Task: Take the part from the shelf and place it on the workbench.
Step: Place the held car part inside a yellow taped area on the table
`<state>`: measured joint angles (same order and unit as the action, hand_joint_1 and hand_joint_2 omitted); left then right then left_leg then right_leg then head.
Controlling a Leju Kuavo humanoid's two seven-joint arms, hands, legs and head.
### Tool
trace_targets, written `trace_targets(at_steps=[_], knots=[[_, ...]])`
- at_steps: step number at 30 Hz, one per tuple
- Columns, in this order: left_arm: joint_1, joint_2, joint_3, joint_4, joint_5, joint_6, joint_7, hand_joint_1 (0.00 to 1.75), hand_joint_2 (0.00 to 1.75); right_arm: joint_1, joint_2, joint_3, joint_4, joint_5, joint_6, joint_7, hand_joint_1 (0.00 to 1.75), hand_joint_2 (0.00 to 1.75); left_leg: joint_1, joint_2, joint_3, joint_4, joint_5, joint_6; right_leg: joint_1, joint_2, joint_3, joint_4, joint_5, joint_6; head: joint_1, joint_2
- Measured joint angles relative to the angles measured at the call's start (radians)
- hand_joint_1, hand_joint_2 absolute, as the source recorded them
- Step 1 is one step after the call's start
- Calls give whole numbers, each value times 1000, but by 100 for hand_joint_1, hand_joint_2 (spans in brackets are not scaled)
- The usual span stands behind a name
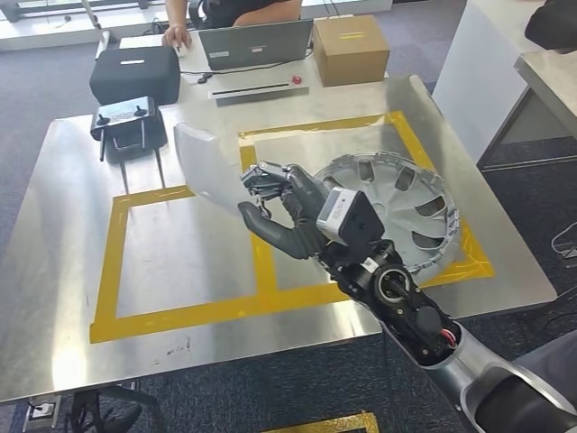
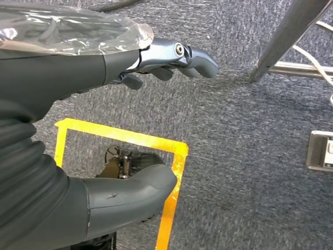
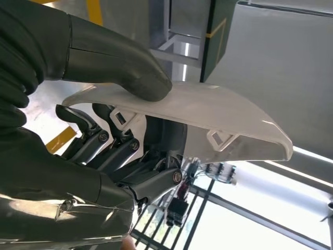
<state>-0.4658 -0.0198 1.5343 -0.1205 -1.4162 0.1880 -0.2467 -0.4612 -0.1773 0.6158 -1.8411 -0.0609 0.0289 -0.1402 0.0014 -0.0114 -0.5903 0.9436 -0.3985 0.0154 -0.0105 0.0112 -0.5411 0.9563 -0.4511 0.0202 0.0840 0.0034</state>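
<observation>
My right hand [image 1: 282,209] reaches over the steel workbench [image 1: 61,234] and grips a white curved plastic part [image 1: 207,167] above the yellow-taped squares. Up close, the part [image 3: 204,117] is a long white panel with small clips on its underside; my thumb [image 3: 129,67] presses on one face while my fingers [image 3: 106,146] curl under the other. My left hand [image 2: 117,57] hangs over grey carpet, fingers extended and close together, thumb apart, holding nothing.
A silver wheel cover [image 1: 401,203] lies in the right taped square, beside my right wrist. At the bench's far side stand a black case [image 1: 134,72], a controller on a stand [image 1: 126,122], a laptop [image 1: 255,43], a cardboard box [image 1: 351,50] and a seated person [image 1: 178,34].
</observation>
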Motion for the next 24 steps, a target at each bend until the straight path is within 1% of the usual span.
trace_targets(at_steps=[4, 5, 11, 15, 20, 24], knots=[[-3, -2, 0, 0, -3, -1, -10, 0, 175, -49, 20, 43, 66, 52, -1, 22, 175, 175, 2, 0, 1, -3, 1, -17, 1, -1, -1, 0, -1, -6, 0, 0], [-3, -4, 0, 0, -4, 0, -11, 0, 175, -59, 26, 53, 83, 58, -1, 27, 175, 175, 3, 0, 1, -4, 0, -19, 2, -1, -1, 1, -1, -6, 0, 0], [-6, -14, 0, 0, -14, 15, -14, 0, 175, -123, 72, 128, 209, 105, 1, 41, 175, 175, 2, 0, 0, -3, 0, -20, 1, -1, 1, -1, -1, -6, 0, 0], [-6, -18, 0, 0, -19, 18, -17, 0, 175, -164, 113, 181, 312, 162, -4, 24, 175, 175, 1, -1, 0, -3, 0, -20, 1, -2, 2, -3, -1, -6, 0, 0], [-7, -23, 0, 0, -28, 20, -21, 0, 175, -215, 176, 250, 450, 296, -55, -7, 175, 175, 1, -2, 0, -3, 0, -20, 0, -2, 3, -4, -1, -6, 0, 0], [-7, -27, 0, 0, -39, 22, -21, 0, 175, -240, 226, 302, 556, 455, -135, -17, 175, 175, 1, -2, 0, -3, 0, -20, 0, -3, 3, -5, -1, -6, 0, 0]])
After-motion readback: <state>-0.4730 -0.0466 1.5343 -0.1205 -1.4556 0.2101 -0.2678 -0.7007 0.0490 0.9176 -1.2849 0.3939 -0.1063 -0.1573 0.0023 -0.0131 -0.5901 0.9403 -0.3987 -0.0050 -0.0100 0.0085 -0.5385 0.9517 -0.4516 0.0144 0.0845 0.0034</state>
